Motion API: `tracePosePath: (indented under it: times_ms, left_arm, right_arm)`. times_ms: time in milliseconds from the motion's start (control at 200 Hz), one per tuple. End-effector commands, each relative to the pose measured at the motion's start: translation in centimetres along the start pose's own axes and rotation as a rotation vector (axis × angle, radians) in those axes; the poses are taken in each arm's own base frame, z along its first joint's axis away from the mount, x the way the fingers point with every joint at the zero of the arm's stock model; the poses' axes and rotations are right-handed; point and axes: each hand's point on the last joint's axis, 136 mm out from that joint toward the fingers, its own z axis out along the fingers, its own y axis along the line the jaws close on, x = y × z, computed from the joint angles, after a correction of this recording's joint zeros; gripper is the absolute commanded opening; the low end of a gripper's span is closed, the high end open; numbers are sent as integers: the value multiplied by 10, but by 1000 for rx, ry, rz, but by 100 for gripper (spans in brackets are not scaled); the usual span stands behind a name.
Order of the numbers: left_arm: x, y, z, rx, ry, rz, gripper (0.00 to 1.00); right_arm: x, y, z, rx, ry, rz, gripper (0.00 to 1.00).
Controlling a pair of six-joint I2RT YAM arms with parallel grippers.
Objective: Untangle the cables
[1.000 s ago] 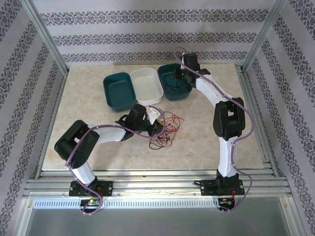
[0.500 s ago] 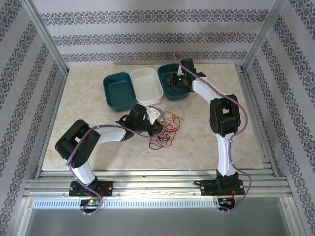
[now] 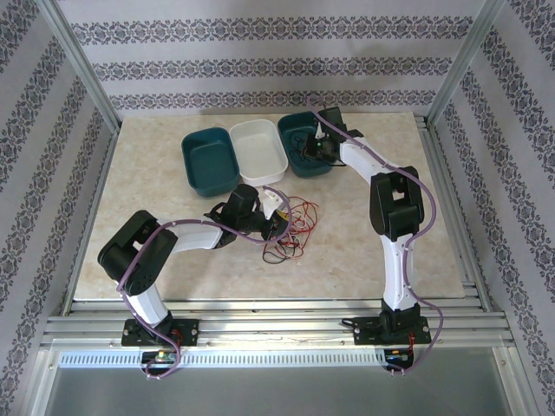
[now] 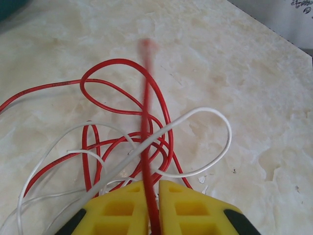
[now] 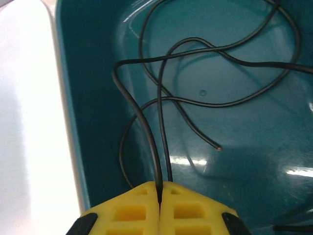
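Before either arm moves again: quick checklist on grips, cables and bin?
1. Grip of left gripper on the red cable: ok, pinched between its fingers.
2. Grip of right gripper on the black cable: ok, shut on it.
3. Black cable inside the teal bin: ok, loops and the free end lie on its floor.
4. Red cable separated from the white cable: not ok, they cross in the pile on the table.
5. Far end of the red cable free: cannot tell, its loops run out of frame.
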Motion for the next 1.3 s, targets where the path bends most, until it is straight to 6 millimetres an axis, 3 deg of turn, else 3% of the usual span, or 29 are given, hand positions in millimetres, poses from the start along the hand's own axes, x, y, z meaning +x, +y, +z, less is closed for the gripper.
tracePosePath:
  times_ms: [0, 175, 330, 680, 924, 1044, 1294]
  left_arm:
    - [-3, 2, 0, 8, -21, -6, 13]
    - [-3, 1, -1, 9, -21, -5, 13]
    - [-6, 0, -2, 9, -25, -8, 13]
    - [-8, -2, -9, -3, -28, -2, 14]
    - [-11, -1, -10, -9, -36, -6, 15]
    - [-11, 0, -9, -9, -35, -9, 14]
    - [-14, 1, -10, -18, -47, -22, 14]
  right_arm:
    - [4, -18, -1, 70, 14, 18, 0]
    - [0, -20, -3, 93, 10, -4, 7]
    - [-6, -18, -11, 102, 0, -28, 21]
    - [-30, -1, -67, 112, -103, -97, 40]
    - [-35, 10, -106, 101, -169, -130, 44]
    - [-26, 19, -114, 77, -162, -145, 39]
    - [3, 33, -131, 10, -148, -138, 39]
